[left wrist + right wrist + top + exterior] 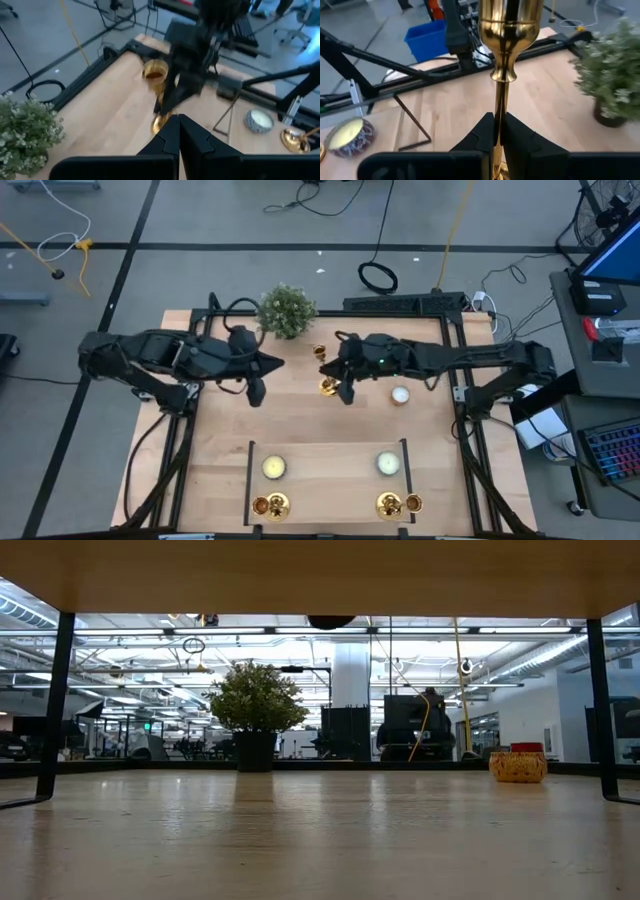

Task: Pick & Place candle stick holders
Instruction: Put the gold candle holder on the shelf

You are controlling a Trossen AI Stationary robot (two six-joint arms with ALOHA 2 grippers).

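My right gripper (343, 387) is shut on a gold candle stick holder (326, 372) over the middle of the table. Its cup (155, 75) points up and its round base (160, 124) is the lower end. My left gripper (178, 135) is shut and empty, a short way to the holder's left. Two more gold holders (270, 505) (398, 503) stand on the black-framed shelf by the near edge. My right gripper pinches the holder's slim stem (497, 117) between its two fingers, below the cup (510, 20) and the knob under it. The fingers come level from the table's right and lie across the stem. The holder is about upright, and no base shows on the table in the low view.
A potted plant (287, 310) stands at the far edge, close behind the holder. A candle jar (400, 395) sits to the right of my right gripper. Two candles (273, 467) (388, 464) stand on the black-framed shelf (250, 480) near the front.
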